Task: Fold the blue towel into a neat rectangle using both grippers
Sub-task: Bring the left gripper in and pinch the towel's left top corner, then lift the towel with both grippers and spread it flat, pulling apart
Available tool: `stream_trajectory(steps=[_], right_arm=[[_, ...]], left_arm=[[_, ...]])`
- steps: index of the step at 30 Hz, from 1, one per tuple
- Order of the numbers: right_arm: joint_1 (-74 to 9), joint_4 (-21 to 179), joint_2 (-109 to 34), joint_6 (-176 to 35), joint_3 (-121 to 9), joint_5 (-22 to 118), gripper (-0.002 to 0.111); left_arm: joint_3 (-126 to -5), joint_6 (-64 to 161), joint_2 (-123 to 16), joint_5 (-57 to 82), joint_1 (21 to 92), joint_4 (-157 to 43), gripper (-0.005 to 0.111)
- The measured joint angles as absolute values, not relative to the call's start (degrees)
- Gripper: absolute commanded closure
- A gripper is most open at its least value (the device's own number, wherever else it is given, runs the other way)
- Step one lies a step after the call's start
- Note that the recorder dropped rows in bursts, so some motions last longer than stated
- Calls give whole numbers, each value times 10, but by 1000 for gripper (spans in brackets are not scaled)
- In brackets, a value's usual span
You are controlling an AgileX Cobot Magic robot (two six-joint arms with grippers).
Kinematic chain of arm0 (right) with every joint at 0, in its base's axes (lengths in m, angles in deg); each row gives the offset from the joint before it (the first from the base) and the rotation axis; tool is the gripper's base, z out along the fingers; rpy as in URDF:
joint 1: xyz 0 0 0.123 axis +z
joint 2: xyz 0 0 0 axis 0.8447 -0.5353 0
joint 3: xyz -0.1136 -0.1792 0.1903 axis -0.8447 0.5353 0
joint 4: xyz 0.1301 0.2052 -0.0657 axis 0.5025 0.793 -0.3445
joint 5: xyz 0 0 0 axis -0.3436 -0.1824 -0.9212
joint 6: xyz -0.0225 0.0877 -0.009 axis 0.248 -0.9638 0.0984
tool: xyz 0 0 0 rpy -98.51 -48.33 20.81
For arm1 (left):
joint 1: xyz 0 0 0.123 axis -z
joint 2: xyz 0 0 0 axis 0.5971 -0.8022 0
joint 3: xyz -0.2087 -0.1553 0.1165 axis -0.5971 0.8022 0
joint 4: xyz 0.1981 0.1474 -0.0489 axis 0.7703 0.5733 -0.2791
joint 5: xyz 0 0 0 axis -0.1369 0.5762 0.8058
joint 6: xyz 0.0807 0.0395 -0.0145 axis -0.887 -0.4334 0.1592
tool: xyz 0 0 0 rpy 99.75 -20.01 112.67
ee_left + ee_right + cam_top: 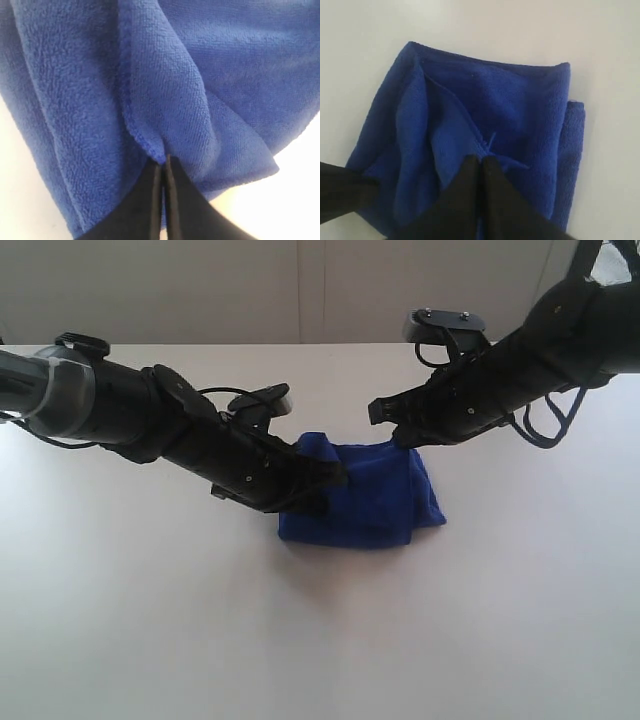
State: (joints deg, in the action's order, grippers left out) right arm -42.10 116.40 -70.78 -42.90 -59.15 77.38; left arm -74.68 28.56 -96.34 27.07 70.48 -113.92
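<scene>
The blue towel (380,510) lies folded into a thick bundle in the middle of the white table. My left gripper (338,480) reaches in from the left to the towel's left end. In the left wrist view its narrow black jaws (162,164) are pressed together on a stitched hem of the plush cloth (225,75). My right gripper (405,440) comes in from the right at the towel's far edge. The right wrist view shows it (480,161) shut on a hemmed edge of the towel (520,100), and a lower layer sticks out at one side.
The bare white table (150,620) spreads all round the towel. A pale wall runs behind the table's far edge. The two black arms slant in from either side and come close together above the towel. The left arm's end (342,195) shows in the right wrist view.
</scene>
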Motion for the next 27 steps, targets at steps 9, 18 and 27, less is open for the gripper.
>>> stream_trajectory(steps=[9,18,27], right_arm=[[-421,1158,-708,-429,-592,764,108],[-441,996,-635,-492,-591,781,108],[-462,899,-463,-543,-591,873,108]], left_arm=[[-747,286,-913,291,678,-1115,107],[-747,286,-764,525,506,-883,107],[-747,254,-583,607,440,-750,107]])
